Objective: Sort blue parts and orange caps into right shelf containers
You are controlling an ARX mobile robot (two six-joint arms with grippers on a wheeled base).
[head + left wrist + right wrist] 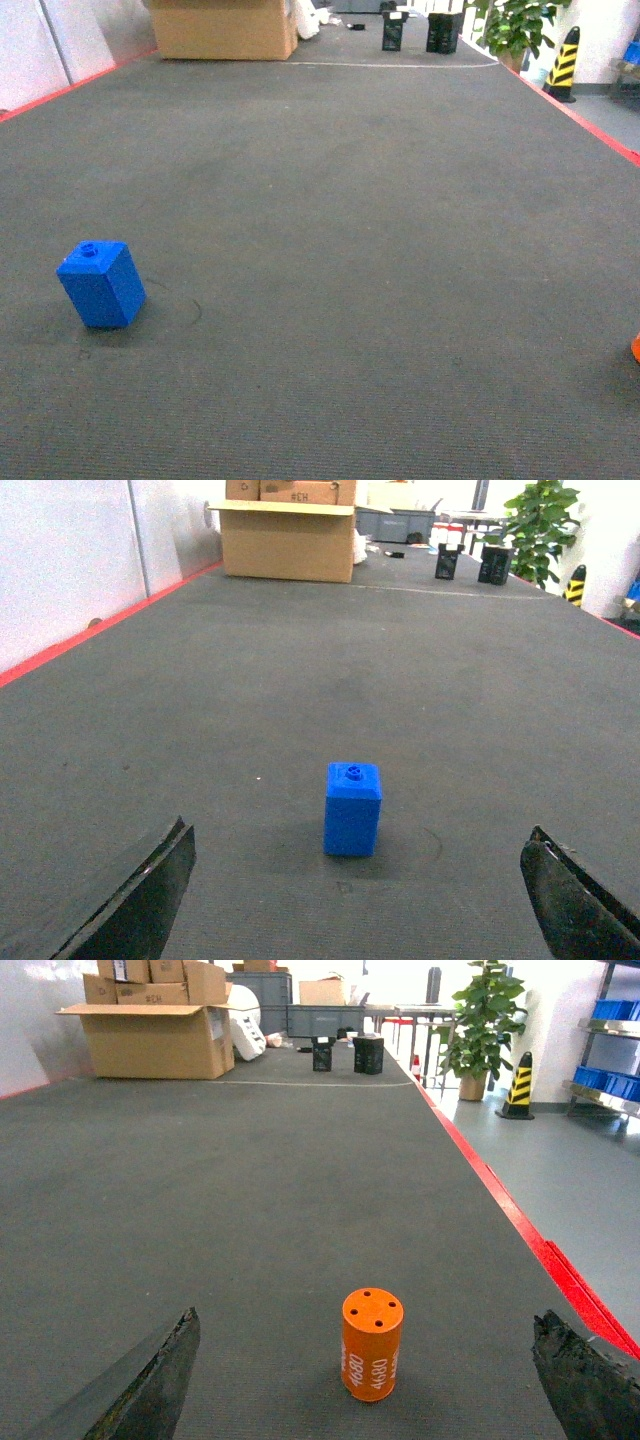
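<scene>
Head view: nothing is sorted yet. The block (pixel 101 284) stands on the mat (pixel 350 250) at my left; the cap (pixel 636 347) shows only as a sliver at the right edge.

Left wrist view: my left gripper (pixel 360 895) is spread wide and empty, with the block centred just ahead, path clear.

Right wrist view: my right gripper (pixel 365 1380) is likewise apart, the cap upright just ahead. The crates (pixel 612 1010) sit on a shelf (pixel 605 1095) far off to the right. A box (pixel 160 1040) and a plant (pixel 485 1015) stand well beyond, not obstructing.
</scene>
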